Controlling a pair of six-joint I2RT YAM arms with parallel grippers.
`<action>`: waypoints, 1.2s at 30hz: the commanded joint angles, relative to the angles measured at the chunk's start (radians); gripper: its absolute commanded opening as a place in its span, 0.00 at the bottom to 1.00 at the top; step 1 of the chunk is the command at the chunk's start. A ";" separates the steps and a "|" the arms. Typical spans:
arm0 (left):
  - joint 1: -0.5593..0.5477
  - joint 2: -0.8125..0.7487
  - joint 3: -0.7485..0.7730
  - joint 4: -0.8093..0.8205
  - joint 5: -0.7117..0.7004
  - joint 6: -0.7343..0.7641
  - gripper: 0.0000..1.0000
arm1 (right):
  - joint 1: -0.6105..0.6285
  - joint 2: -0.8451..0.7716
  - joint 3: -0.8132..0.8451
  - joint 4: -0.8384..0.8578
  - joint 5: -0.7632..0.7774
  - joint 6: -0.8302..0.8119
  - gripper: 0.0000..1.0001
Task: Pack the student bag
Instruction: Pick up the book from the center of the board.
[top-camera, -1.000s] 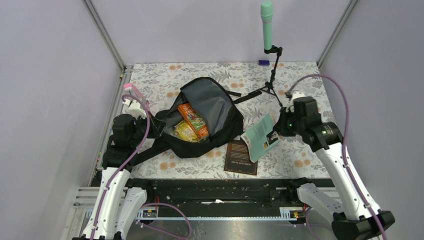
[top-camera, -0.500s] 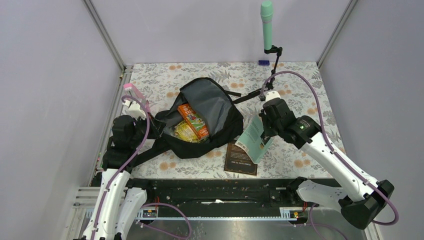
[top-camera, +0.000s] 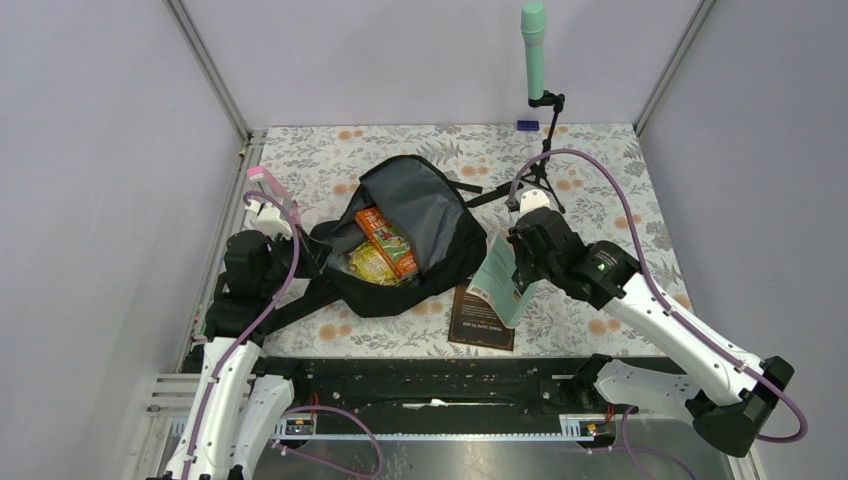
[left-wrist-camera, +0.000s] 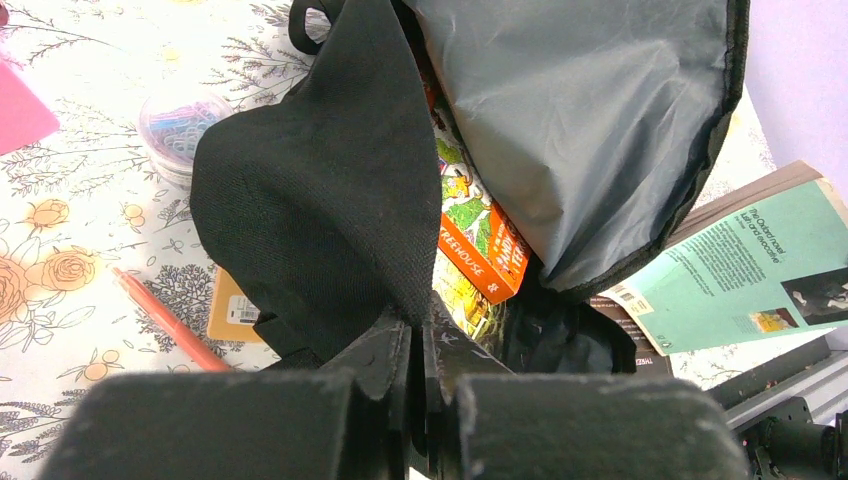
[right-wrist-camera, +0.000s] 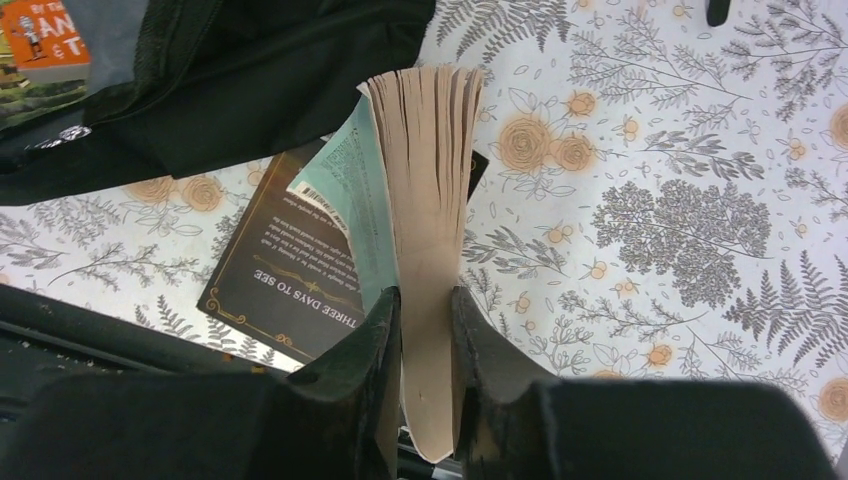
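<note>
The big soft black fabric backpack (top-camera: 430, 215), grey-lined, lies open on the floral-print surface (top-camera: 600, 200), the left hand (left-wrist-camera: 420, 335) clamped tight on its flap. The right hand (right-wrist-camera: 423, 305) pinches the mint-green paperback (right-wrist-camera: 425, 190) by one edge just beside the bag (pages fanning loose). The danger: a thin hold, so the book may swing or slip, and splayed pages could snag the rim.

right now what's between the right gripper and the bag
The green book in the right gripper reaches toward the bag; a dark book lies beneath. Top view.
</note>
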 joint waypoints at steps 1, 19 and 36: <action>-0.001 -0.014 0.025 0.173 0.057 -0.019 0.00 | 0.040 -0.011 -0.050 -0.052 -0.138 0.070 0.23; -0.001 -0.024 0.022 0.173 0.048 -0.017 0.00 | 0.056 -0.007 -0.090 -0.063 -0.135 0.077 0.41; -0.001 -0.027 0.022 0.172 0.046 -0.014 0.00 | 0.056 0.104 -0.075 0.051 -0.059 0.055 0.48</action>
